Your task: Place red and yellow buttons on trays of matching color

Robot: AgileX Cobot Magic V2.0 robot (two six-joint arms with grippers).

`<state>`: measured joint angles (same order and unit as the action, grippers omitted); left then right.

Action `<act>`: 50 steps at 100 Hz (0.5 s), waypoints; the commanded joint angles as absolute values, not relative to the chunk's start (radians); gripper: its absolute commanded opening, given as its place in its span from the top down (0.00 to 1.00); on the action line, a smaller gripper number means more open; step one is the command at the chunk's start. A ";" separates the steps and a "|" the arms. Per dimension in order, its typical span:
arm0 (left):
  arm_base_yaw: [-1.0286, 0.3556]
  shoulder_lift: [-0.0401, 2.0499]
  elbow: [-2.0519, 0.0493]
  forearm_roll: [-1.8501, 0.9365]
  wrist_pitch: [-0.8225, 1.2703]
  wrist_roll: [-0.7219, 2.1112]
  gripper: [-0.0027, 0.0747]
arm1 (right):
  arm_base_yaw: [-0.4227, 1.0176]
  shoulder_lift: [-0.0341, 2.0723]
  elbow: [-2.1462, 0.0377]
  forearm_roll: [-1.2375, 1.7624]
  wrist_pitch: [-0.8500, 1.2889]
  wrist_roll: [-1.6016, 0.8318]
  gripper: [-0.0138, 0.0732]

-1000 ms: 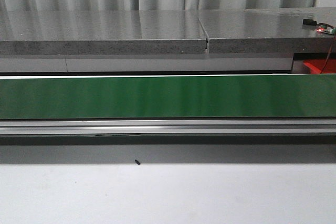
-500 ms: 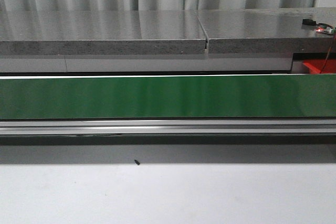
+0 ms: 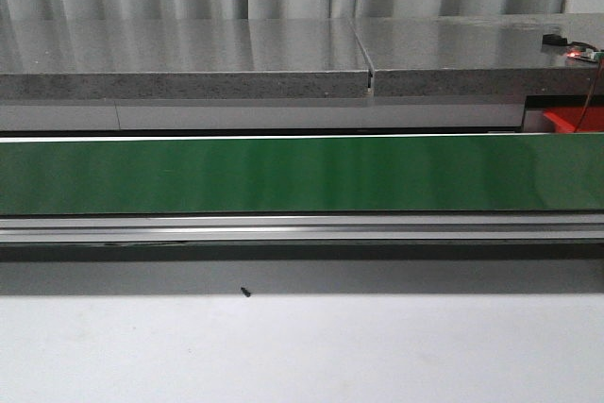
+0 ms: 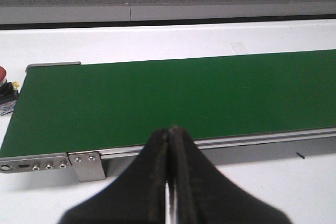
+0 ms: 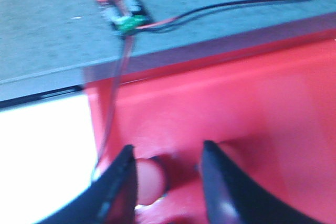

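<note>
A red button [image 5: 149, 182] lies in the red tray [image 5: 252, 93], below the spread fingers of my open right gripper [image 5: 168, 148]. It stands clear of both fingers. My left gripper [image 4: 170, 129] is shut and empty, hovering at the near rail of the green conveyor belt [image 4: 173, 98]. Another red button [image 4: 4, 85] on a black base stands on the white table just past the belt's end. Only a corner of the red tray [image 3: 566, 120] shows in the front view, and neither gripper does. No yellow button or yellow tray is in view.
A grey stone counter [image 3: 189, 54] runs behind the belt [image 3: 283, 175]. A small circuit board [image 5: 123, 11] with a lit red LED and wires lies on the counter edge above the tray, also seen at the far right as the board [image 3: 578, 50]. White table [image 3: 302, 346] lies in front.
</note>
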<state>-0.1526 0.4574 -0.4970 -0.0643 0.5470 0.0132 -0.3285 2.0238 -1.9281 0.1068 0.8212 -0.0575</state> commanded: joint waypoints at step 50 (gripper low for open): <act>-0.162 0.460 -0.525 -0.068 0.470 0.006 0.99 | -0.168 1.771 -1.870 0.115 0.885 -0.074 0.92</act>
